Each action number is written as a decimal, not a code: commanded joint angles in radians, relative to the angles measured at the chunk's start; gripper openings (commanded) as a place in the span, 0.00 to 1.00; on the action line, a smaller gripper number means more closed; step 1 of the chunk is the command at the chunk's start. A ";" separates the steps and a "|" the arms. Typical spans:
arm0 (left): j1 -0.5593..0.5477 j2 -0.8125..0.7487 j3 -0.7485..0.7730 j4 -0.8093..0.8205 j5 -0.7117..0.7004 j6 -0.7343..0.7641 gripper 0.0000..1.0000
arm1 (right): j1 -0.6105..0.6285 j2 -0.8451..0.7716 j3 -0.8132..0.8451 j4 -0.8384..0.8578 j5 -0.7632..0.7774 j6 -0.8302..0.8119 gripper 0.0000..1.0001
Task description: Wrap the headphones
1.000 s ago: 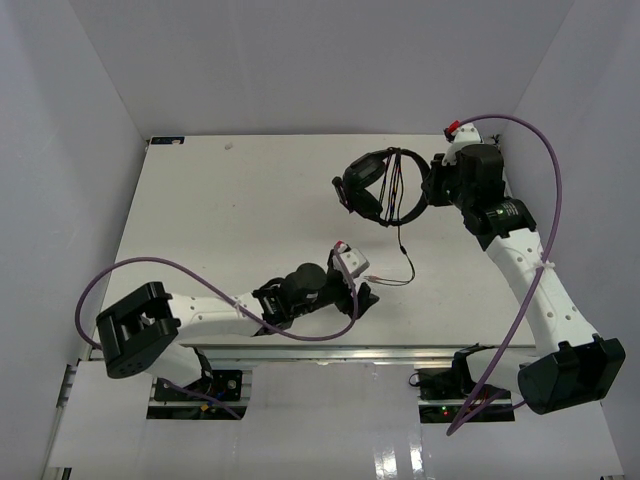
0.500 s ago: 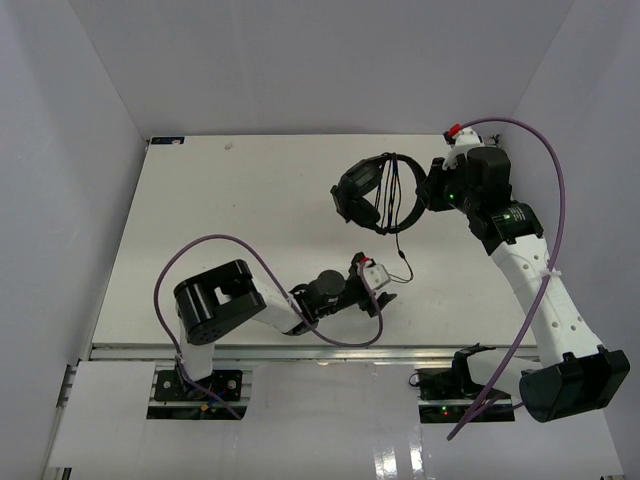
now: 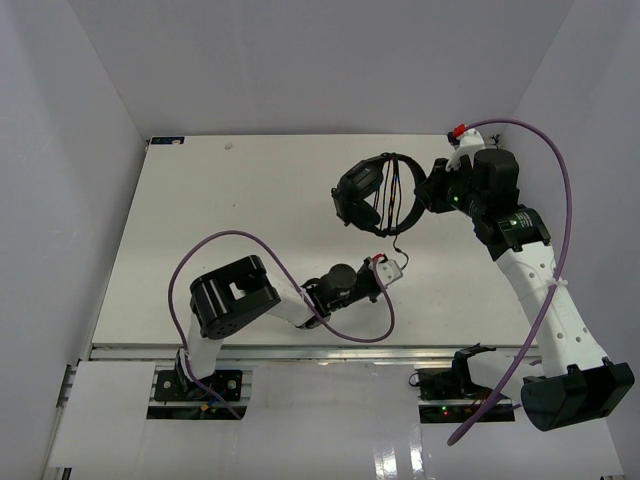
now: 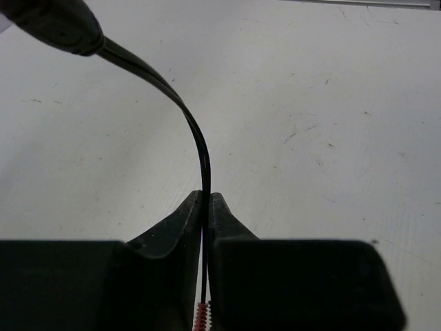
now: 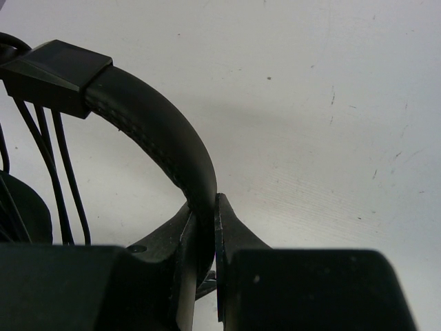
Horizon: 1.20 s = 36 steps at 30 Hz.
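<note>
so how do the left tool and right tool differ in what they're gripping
The left tool pinches the thin cord; the right tool clamps the thick padded headband. In the top view the left tool sits nearer the front of the table, and the right tool is farther back. Both are shut on parts of the same headphones.

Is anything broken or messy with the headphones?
Nothing looks broken. The right fingers grip the headphones by the headband, and the left fingers pinch the cord near its plug.
</note>
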 commanded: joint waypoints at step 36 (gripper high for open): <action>0.361 -0.567 -0.355 -0.400 0.652 0.156 0.00 | -0.042 -0.045 0.001 -0.116 -0.450 -0.529 0.08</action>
